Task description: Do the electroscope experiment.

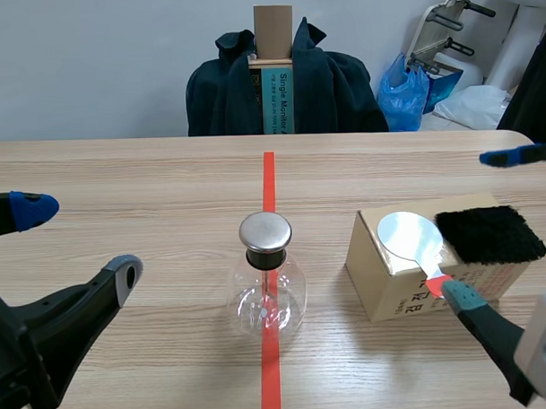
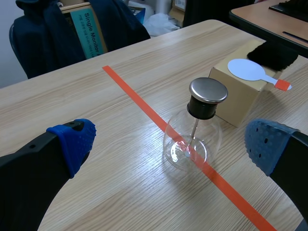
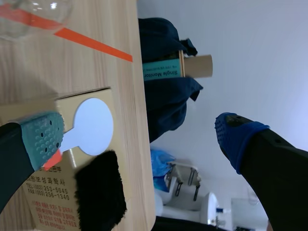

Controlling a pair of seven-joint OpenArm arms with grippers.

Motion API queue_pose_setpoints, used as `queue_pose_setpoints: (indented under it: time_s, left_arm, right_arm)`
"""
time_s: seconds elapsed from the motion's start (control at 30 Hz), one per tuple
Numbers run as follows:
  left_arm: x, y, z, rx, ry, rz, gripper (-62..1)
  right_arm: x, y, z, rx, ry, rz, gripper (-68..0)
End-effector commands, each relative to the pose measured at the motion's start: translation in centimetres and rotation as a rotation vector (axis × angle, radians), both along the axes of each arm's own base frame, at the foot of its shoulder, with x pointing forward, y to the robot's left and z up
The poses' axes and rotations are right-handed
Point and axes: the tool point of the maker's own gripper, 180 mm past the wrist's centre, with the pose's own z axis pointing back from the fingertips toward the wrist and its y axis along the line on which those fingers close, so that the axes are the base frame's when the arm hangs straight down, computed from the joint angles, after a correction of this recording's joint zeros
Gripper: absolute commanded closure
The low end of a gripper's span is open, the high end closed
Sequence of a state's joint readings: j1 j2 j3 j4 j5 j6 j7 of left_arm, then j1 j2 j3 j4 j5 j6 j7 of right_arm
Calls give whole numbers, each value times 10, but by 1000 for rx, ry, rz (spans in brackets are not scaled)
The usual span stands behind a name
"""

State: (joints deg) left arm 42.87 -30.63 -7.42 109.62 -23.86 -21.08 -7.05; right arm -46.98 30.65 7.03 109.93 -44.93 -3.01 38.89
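Observation:
The electroscope (image 1: 267, 281), a clear glass flask with a round metal cap (image 1: 265, 232), stands on the tape line at mid-table. My left gripper (image 1: 77, 240) is open to its left, and in the left wrist view the flask (image 2: 192, 139) stands just ahead of the open fingers. To the right, a cardboard box (image 1: 392, 277) carries a white disc paddle (image 1: 409, 236) with a red handle tip, and a black fur cloth (image 1: 489, 235). My right gripper (image 1: 485, 227) is open and turned on its side over the box. Its teal pad (image 3: 43, 139) is right at the paddle's (image 3: 94, 126) red tip.
Across the table stands a chair draped with a dark jacket (image 1: 332, 86), holding a tall box with a teal label (image 1: 275, 79). A blue plastic bag (image 1: 411, 92) lies behind at the right. The orange-red tape line (image 1: 272, 366) runs down the table's middle.

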Motion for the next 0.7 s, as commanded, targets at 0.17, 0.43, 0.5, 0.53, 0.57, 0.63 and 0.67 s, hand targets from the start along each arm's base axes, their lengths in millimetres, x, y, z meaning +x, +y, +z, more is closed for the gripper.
queue_pose_setpoints:
  time_s: [0.17, 0.43, 0.5, 0.53, 0.57, 0.63, 0.67]
  left_arm:
    - [0, -4, 7, -24, -18, -7, -623]
    - [-1, -5, 6, -16, -19, -10, -623]
    - [-1, -5, 6, -13, -19, -11, -623]
    - [-1, -5, 6, -5, -21, -13, -623]
    - [-1, -5, 5, -1, -22, -14, -623]
    - [-1, -5, 5, 0, -21, -14, -623]
    - [-1, -5, 5, 2, -21, -15, -623]
  right_arm:
    - [-22, -12, -32, -89, 8, 17, -653]
    - [-12, -38, -72, -194, -32, -72, -654]
    - [-4, -41, -79, -205, -39, -106, -672]
    - [0, -42, -81, -217, -48, -112, -679]
    - [3, -42, -82, -225, -56, -117, -679]
    - [11, -41, -83, -230, -70, -127, -679]
    - [15, -40, -81, -227, -78, -137, -679]
